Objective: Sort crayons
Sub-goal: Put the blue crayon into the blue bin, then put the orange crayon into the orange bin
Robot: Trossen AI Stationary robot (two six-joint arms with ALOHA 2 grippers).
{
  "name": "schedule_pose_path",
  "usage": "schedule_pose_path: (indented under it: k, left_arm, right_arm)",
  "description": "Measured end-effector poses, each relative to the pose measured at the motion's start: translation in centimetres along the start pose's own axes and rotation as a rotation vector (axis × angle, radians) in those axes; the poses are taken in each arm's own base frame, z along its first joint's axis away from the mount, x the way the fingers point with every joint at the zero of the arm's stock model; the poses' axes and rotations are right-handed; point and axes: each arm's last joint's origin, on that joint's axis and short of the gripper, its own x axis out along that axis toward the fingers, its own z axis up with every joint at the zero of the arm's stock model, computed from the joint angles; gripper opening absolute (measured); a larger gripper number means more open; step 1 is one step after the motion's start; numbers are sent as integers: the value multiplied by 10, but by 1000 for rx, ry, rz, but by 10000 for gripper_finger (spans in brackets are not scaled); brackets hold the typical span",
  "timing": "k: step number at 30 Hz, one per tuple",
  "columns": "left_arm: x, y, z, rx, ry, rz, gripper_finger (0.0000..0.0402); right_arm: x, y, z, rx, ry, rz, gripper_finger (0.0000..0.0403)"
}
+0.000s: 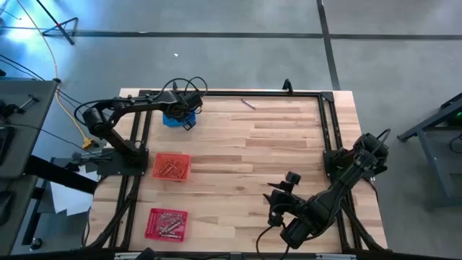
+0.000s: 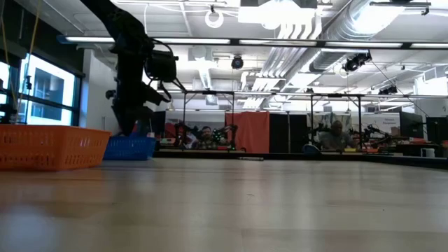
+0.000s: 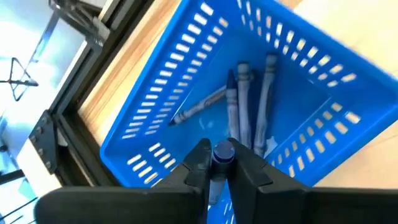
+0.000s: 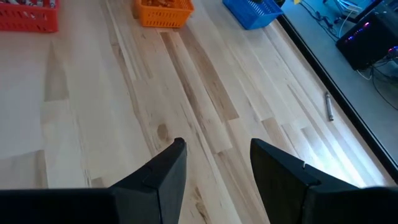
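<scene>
Three baskets stand on the desk [image 1: 274, 144]; only the left wrist view shows four crayons [image 3: 245, 102] in the blue basket [image 3: 155, 99], the left gripper [image 3: 219, 163] pinching a fifth crayon [image 3: 222, 154]. The right gripper [image 4: 217, 158] is part open, holding nothing.

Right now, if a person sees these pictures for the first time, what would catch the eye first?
Probably the left gripper over the blue basket at the table's far left, a blue crayon between its fingers and several more lying inside the basket. Next, the orange basket and red basket along the left edge, both filled with crayons. One stray crayon lies alone near the far edge, while the right gripper waits open above bare wood.
</scene>
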Motion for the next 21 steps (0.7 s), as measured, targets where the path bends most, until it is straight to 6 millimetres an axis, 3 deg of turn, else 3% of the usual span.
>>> schedule_pose_path:
  k: [10,15,21]
  left_arm:
    - [-1,-3,1,5,-10,-56,91]
    - [-4,-8,1,-25,-8,-86,102]
    - [-31,-21,17,38,-134,-90,98]
  right_arm:
    - [0,0,0,0,2,1,172]
    - [0,0,0,-3,3,1,172]
    - [3,-3,1,-15,19,-18,172]
